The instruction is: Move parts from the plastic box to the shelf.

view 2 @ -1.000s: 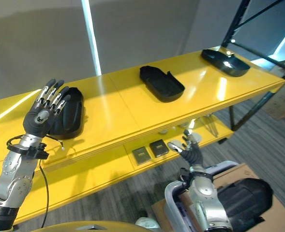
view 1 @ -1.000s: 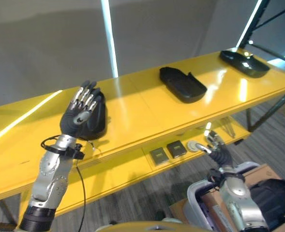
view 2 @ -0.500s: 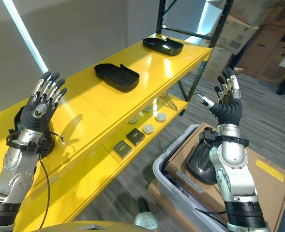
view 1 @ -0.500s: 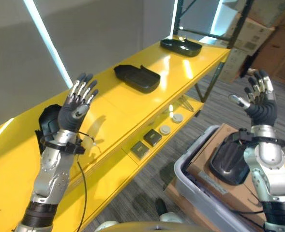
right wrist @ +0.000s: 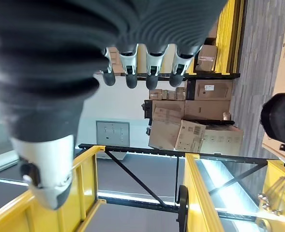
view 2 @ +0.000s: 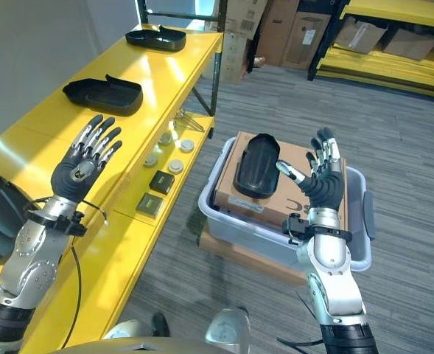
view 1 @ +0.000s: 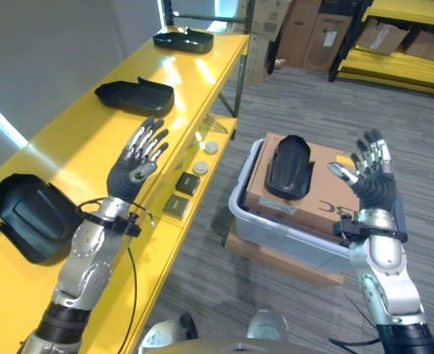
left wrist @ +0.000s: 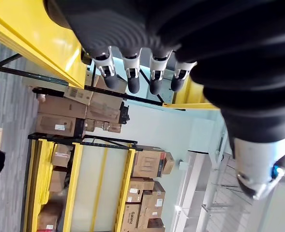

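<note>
Both hands are raised with fingers spread straight and hold nothing: the left hand (view 1: 132,171) hovers over the front edge of the yellow shelf (view 1: 69,147), and the right hand (view 2: 321,184) hangs above the near right side of the plastic box (view 2: 224,217).

The shelf runs away along the robot's left. On its top lie three black parts: one near the left arm (view 1: 32,214), one midway (view 1: 134,96) and one at the far end (view 1: 183,40). Its lower level carries small dark squares and round discs.

The plastic box stands on a cardboard box to the right, with a cardboard carton (view 1: 316,195) inside it. One black part (view 1: 289,166) rests on top of that carton, well apart from either hand.

The part looks smooth and curved, so a one-sided grip may let it slide off the carton into the box. Reaching across, the right hand could also catch the box rim.
</note>
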### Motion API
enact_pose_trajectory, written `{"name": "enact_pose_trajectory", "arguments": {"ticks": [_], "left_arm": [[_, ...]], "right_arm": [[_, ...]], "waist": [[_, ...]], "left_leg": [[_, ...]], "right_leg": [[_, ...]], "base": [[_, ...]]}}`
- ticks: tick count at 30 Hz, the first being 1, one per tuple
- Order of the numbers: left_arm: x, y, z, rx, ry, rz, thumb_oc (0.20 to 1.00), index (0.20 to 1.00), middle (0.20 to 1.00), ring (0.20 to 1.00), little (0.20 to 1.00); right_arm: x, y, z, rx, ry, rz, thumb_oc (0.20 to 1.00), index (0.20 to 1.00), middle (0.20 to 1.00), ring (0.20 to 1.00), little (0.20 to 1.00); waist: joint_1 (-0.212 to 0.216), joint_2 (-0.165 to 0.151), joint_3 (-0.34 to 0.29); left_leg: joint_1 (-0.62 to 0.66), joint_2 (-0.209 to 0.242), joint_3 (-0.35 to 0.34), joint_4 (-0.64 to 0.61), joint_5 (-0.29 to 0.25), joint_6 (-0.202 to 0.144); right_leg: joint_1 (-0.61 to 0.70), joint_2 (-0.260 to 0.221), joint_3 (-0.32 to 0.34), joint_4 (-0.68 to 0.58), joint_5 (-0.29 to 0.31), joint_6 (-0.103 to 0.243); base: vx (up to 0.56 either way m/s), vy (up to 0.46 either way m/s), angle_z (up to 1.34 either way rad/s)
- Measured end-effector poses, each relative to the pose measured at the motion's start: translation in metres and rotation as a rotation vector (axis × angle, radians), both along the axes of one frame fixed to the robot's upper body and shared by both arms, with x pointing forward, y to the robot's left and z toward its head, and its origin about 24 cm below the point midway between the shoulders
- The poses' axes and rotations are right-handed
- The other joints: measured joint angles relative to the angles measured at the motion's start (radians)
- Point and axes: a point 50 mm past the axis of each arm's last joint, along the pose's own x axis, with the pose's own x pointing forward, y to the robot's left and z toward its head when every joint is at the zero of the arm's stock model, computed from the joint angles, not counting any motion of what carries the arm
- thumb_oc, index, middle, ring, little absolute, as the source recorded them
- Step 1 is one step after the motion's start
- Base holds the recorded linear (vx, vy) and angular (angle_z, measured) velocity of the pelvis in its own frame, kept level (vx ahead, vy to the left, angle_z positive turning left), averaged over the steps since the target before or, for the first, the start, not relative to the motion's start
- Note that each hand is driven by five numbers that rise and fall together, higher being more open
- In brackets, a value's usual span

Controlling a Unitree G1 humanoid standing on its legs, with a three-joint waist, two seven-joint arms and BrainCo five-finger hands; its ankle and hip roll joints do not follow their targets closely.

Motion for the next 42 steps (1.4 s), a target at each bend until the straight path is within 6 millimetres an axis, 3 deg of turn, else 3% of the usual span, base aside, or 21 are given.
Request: {"name": "enact_pose_trajectory", "arguments": {"ticks": [1, 3, 4, 7, 13, 16, 19, 20, 22, 23, 25, 27, 28, 29, 30, 34, 35, 36, 38, 41, 42], "left_arm": [[-0.001, 0.001, 0.003, 0.014, -0.012, 0.000, 1.000, 1.000, 1.000, 1.000, 1.000], [-0.001, 0.003, 0.004, 0.025, -0.009, 0.011, 1.000, 1.000, 1.000, 1.000, 1.000], [-0.001, 0.003, 0.001, 0.007, 0.005, 0.026, 1.000, 1.000, 1.000, 1.000, 1.000], [-0.002, 0.003, 0.000, -0.021, 0.017, 0.044, 1.000, 1.000, 1.000, 1.000, 1.000], [-0.004, 0.001, -0.007, -0.060, 0.040, 0.049, 1.000, 1.000, 1.000, 1.000, 1.000], [-0.002, 0.001, -0.010, -0.064, 0.055, 0.057, 1.000, 1.000, 1.000, 1.000, 1.000], [0.001, 0.006, -0.018, -0.066, 0.086, 0.089, 1.000, 1.000, 1.000, 1.000, 1.000], [0.002, 0.010, -0.026, -0.060, 0.122, 0.117, 1.000, 1.000, 1.000, 1.000, 1.000], [0.000, 0.014, -0.029, -0.059, 0.133, 0.135, 1.000, 1.000, 1.000, 1.000, 1.000], [-0.002, 0.017, -0.032, -0.059, 0.144, 0.149, 1.000, 1.000, 1.000, 1.000, 1.000], [-0.005, 0.023, -0.034, -0.058, 0.155, 0.171, 1.000, 1.000, 1.000, 1.000, 1.000], [-0.005, 0.024, -0.034, -0.059, 0.154, 0.177, 1.000, 1.000, 1.000, 1.000, 1.000], [-0.005, 0.024, -0.034, -0.059, 0.153, 0.176, 1.000, 1.000, 1.000, 1.000, 1.000], [-0.005, 0.024, -0.034, -0.060, 0.152, 0.171, 1.000, 1.000, 1.000, 1.000, 1.000], [-0.005, 0.024, -0.034, -0.061, 0.150, 0.172, 1.000, 1.000, 1.000, 1.000, 1.000], [-0.005, 0.031, -0.035, -0.062, 0.153, 0.200, 1.000, 1.000, 1.000, 1.000, 1.000], [-0.006, 0.031, -0.034, -0.065, 0.150, 0.199, 1.000, 1.000, 1.000, 1.000, 1.000], [-0.007, 0.031, -0.034, -0.065, 0.152, 0.200, 1.000, 1.000, 1.000, 1.000, 1.000], [-0.006, 0.035, -0.030, -0.059, 0.145, 0.215, 1.000, 1.000, 1.000, 1.000, 1.000], [-0.005, 0.041, -0.028, -0.045, 0.150, 0.233, 1.000, 1.000, 1.000, 1.000, 1.000], [-0.005, 0.041, -0.028, -0.042, 0.152, 0.229, 1.000, 1.000, 1.000, 1.000, 1.000]], "right_arm": [[0.001, 0.003, 0.001, -0.004, -0.007, 0.002, 1.000, 1.000, 1.000, 1.000, 1.000], [0.008, 0.007, 0.011, -0.013, -0.053, 0.017, 1.000, 1.000, 1.000, 1.000, 1.000], [0.008, 0.007, 0.014, -0.019, -0.060, 0.019, 1.000, 1.000, 1.000, 1.000, 1.000], [0.005, 0.002, 0.009, -0.036, -0.029, 0.004, 1.000, 1.000, 1.000, 1.000, 1.000], [0.000, -0.010, -0.007, -0.037, 0.050, -0.024, 1.000, 1.000, 1.000, 1.000, 1.000], [0.003, -0.015, -0.017, -0.035, 0.105, -0.028, 1.000, 1.000, 1.000, 1.000, 1.000], [0.009, -0.013, -0.014, -0.023, 0.089, -0.013, 1.000, 1.000, 1.000, 1.000, 1.000], [0.014, -0.013, -0.016, -0.016, 0.103, -0.009, 1.000, 1.000, 1.000, 1.000, 1.000], [0.015, -0.014, -0.017, -0.024, 0.111, 0.003, 1.000, 1.000, 1.000, 1.000, 1.000], [0.014, -0.015, -0.022, -0.011, 0.131, 0.001, 1.000, 1.000, 1.000, 1.000, 1.000], [0.014, -0.014, -0.023, -0.002, 0.130, 0.003, 1.000, 1.000, 1.000, 1.000, 1.000], [0.013, -0.013, -0.024, -0.001, 0.130, 0.004, 1.000, 1.000, 1.000, 1.000, 1.000], [0.013, -0.013, -0.024, 0.000, 0.131, 0.005, 1.000, 1.000, 1.000, 1.000, 1.000], [0.011, -0.015, -0.027, -0.007, 0.144, 0.005, 1.000, 1.000, 1.000, 1.000, 1.000], [0.009, -0.016, -0.029, -0.010, 0.154, 0.004, 1.000, 1.000, 1.000, 1.000, 1.000], [0.004, -0.017, -0.034, -0.010, 0.178, 0.005, 1.000, 1.000, 1.000, 1.000, 1.000], [0.001, -0.020, -0.036, -0.006, 0.196, 0.005, 1.000, 1.000, 1.000, 1.000, 1.000], [0.000, -0.022, -0.038, -0.012, 0.204, 0.001, 1.000, 1.000, 1.000, 1.000, 1.000], [0.000, -0.018, -0.039, 0.000, 0.205, 0.013, 1.000, 1.000, 1.000, 1.000, 1.000], [0.009, -0.008, -0.037, 0.016, 0.191, 0.057, 1.000, 1.000, 1.000, 1.000, 1.000], [0.017, 0.000, -0.033, -0.019, 0.184, 0.087, 1.000, 1.000, 1.000, 1.000, 1.000]], "waist": [[0.014, -0.016, -0.004], [0.041, -0.010, -0.005], [0.033, 0.008, -0.015], [-0.019, 0.009, -0.030], [-0.060, 0.009, -0.054], [-0.057, -0.008, -0.060], [-0.051, -0.013, -0.061], [-0.016, -0.034, -0.058], [-0.012, -0.033, -0.057], [-0.002, -0.047, -0.041], [0.002, -0.063, -0.032], [0.004, -0.050, -0.028], [0.001, -0.037, -0.027], [-0.016, -0.015, -0.023], [-0.016, -0.001, -0.022], [0.007, 0.011, -0.020], [-0.004, 0.037, -0.032], [-0.007, 0.061, -0.037], [0.009, 0.017, -0.014], [0.060, -0.005, -0.004], [0.099, -0.011, 0.000]], "left_leg": [[0.000, -0.001, 0.000, -0.002, 0.003, -0.020], [-0.002, 0.021, -0.001, -0.033, 0.025, -0.067], [0.006, 0.054, -0.011, -0.071, 0.054, -0.094], [0.037, 0.095, -0.035, -0.125, 0.089, -0.126], [0.031, 0.142, -0.046, -0.116, 0.118, -0.139], [-0.007, 0.172, -0.061, -0.019, 0.120, -0.134], [-0.032, 0.197, -0.104, 0.053, 0.147, -0.119], [-0.091, 0.219, -0.162, 0.198, 0.183, -0.127], [-0.166, 0.237, -0.262, 0.329, 0.222, -0.166], [-0.264, 0.231, -0.347, 0.480, 0.267, -0.163], [-0.314, 0.164, -0.368, 0.521, 0.170, -0.155], [-0.313, 0.108, -0.304, 0.362, 0.120, -0.136], [-0.304, 0.085, -0.278, 0.288, 0.121, -0.133], [-0.261, 0.028, -0.246, 0.061, 0.130, -0.132], [-0.236, 0.011, -0.238, -0.042, 0.143, -0.131], [-0.180, -0.006, -0.269, -0.091, 0.151, -0.087], [-0.133, 0.015, -0.267, -0.089, 0.152, -0.087], [-0.093, 0.026, -0.273, -0.127, 0.179, -0.066], [-0.061, -0.034, -0.257, -0.166, 0.191, -0.038], [-0.044, -0.077, -0.261, -0.174, 0.178, -0.019], [-0.031, -0.090, -0.266, -0.174, 0.167, -0.014]], "right_leg": [[0.049, 0.004, -0.020, -0.065, 0.039, -0.013], [0.064, 0.068, -0.054, -0.214, 0.034, -0.008], [0.074, 0.130, -0.036, -0.311, 0.078, -0.032], [0.099, 0.193, -0.030, -0.385, 0.101, -0.056], [0.104, 0.255, -0.009, -0.416, 0.122, -0.087], [0.093, 0.263, -0.004, -0.386, 0.090, -0.106], [0.082, 0.281, 0.003, -0.344, 0.054, -0.138], [0.059, 0.288, 0.045, -0.298, 0.030, -0.168], [0.047, 0.315, 0.054, -0.260, 0.007, -0.195], [0.059, 0.318, 0.077, -0.249, -0.001, -0.221], [0.063, 0.299, 0.085, -0.261, 0.003, -0.223], [0.064, 0.298, 0.077, -0.277, 0.008, -0.219], [0.069, 0.299, 0.074, -0.281, 0.012, -0.220], [0.094, 0.297, 0.049, -0.304, 0.015, -0.217], [0.102, 0.300, 0.047, -0.308, 0.013, -0.214], [0.116, 0.281, 0.082, -0.303, -0.013, -0.181], [0.110, 0.289, 0.077, -0.286, -0.030, -0.158], [0.110, 0.295, 0.074, -0.274, -0.039, -0.136], [0.110, 0.238, 0.072, -0.257, -0.052, -0.099], [0.150, 0.196, 0.017, -0.303, -0.030, -0.063], [0.182, 0.189, 0.004, -0.334, -0.026, -0.058]], "base": [[0.02, -0.442, -0.59], [0.07, -0.465, -1.10], [0.07, -0.344, -1.30], [0.07, -0.363, -0.49], [0.06, -0.309, -0.17], [0.03, -0.237, -0.07], [0.05, -0.256, -0.21], [0.07, -0.193, -0.53], [0.09, -0.105, -0.34], [0.10, 0.052, -0.19], [0.13, 0.114, -0.32], [0.18, 0.201, -0.27], [0.20, 0.228, 0.05], [0.16, 0.191, 0.15], [0.18, 0.202, 0.15], [0.13, 0.114, -0.21], [0.16, 0.118, -0.08], [0.18, 0.136, -0.06], [0.15, 0.107, -0.06], [0.14, 0.114, 0.08], [0.12, 0.098, 0.25]]}}
